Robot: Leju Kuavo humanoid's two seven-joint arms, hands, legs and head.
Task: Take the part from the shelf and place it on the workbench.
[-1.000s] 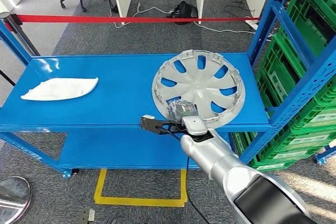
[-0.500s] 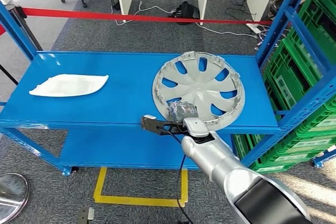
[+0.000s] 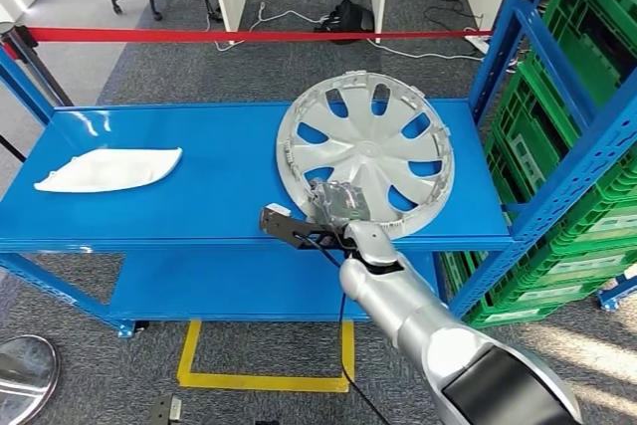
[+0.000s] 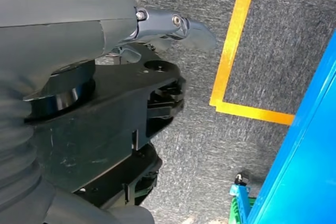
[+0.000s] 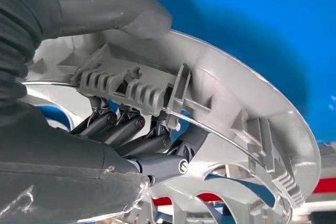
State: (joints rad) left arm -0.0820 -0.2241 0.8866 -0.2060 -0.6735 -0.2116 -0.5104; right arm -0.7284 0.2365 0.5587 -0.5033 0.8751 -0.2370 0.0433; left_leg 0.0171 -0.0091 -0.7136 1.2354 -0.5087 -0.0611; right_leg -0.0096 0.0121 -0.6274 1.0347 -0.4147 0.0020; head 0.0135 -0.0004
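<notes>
A silver-grey wheel cover (image 3: pixel 368 151) lies on the blue shelf (image 3: pixel 225 176), towards its right end. My right hand (image 3: pixel 338 204) grips the cover's near rim at the shelf's front edge. In the right wrist view the grey thumb (image 5: pixel 118 9) presses on top of the rim (image 5: pixel 238 103) and the dark fingers (image 5: pixel 130 135) curl beneath it. The cover looks raised a little off the shelf. My left hand (image 4: pixel 118 40) hangs over grey carpet and holds nothing, with one dark finger (image 4: pixel 190 24) stretched out.
A flat white part (image 3: pixel 108 168) lies at the shelf's left end. Green crates (image 3: pixel 570 146) fill the rack at the right, behind a blue upright (image 3: pixel 511 37). Red barrier tape (image 3: pixel 225 36) runs behind the shelf. Yellow floor marking (image 3: pixel 263 380) sits below the lower shelf.
The wheel cover has shifted left and its rim has come up in my right hand's grip. The camera has swayed slightly.
</notes>
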